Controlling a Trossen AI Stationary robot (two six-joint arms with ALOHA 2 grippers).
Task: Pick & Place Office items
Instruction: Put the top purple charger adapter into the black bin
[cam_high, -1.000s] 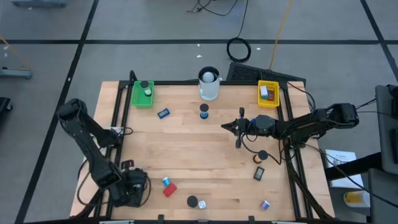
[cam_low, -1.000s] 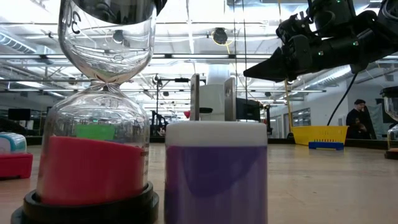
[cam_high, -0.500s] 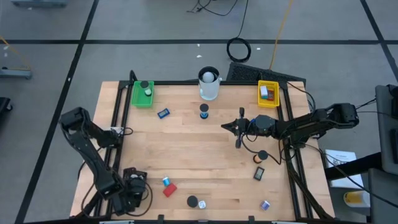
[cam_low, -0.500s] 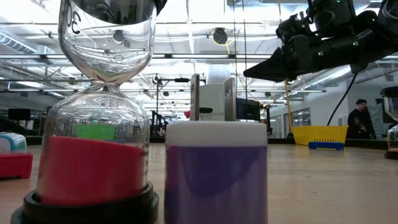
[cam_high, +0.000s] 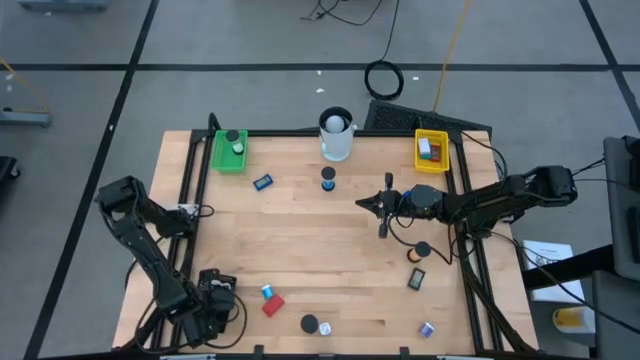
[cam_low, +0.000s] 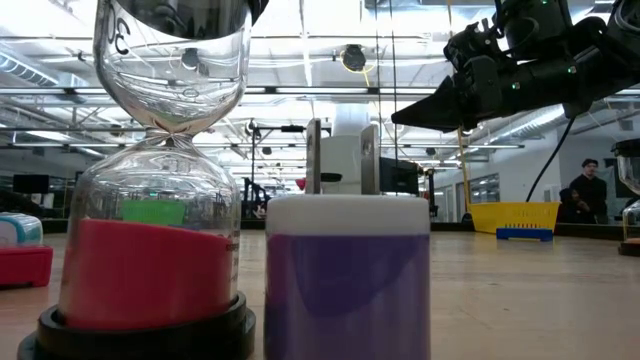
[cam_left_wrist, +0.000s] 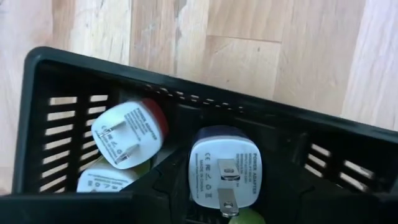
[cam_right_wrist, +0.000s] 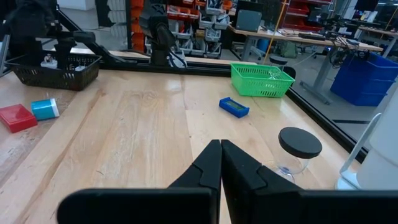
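Down in the black tray (cam_left_wrist: 37, 118), the left gripper (cam_high: 212, 303) was part open just above a blue charger (cam_left_wrist: 225, 165). The right gripper (cam_right_wrist: 221, 163) hovered mid-table, shut and empty.

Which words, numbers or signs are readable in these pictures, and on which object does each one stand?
"POWER ADAPTER": on the blue-edged charger in the black basket.
"3": on the hourglass.
Other small print on both chargers, including the red-edged one: too small to read.

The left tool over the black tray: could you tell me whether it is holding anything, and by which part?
It cannot be told. The left tool hangs over the black tray, just above a white charger; no hold shows.
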